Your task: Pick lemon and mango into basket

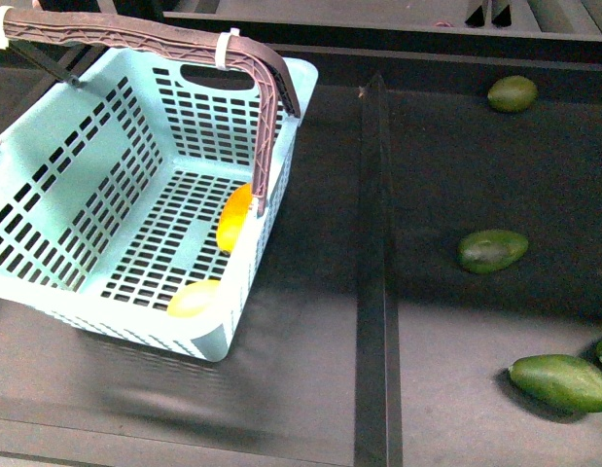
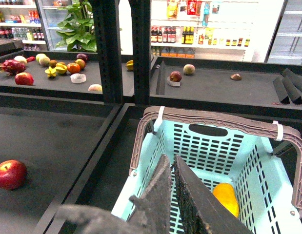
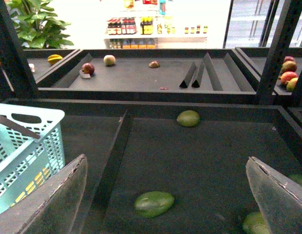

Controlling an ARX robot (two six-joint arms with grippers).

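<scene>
**Both fruits lie in the basket**

The bright yellow plump lemon rests at the near corner of the light turquoise slotted plastic basket; the elongated orange-yellow mango lies farther along the same wall. Above, the left gripper is closed and empty. The right gripper gapes over green oval fruits, probably done.

The turquoise basket sits on the dark table with its brown handle up. Inside lie the mango and the lemon, close together by one wall. No claw shows; several green fruits lie well apart from the basket.
</scene>
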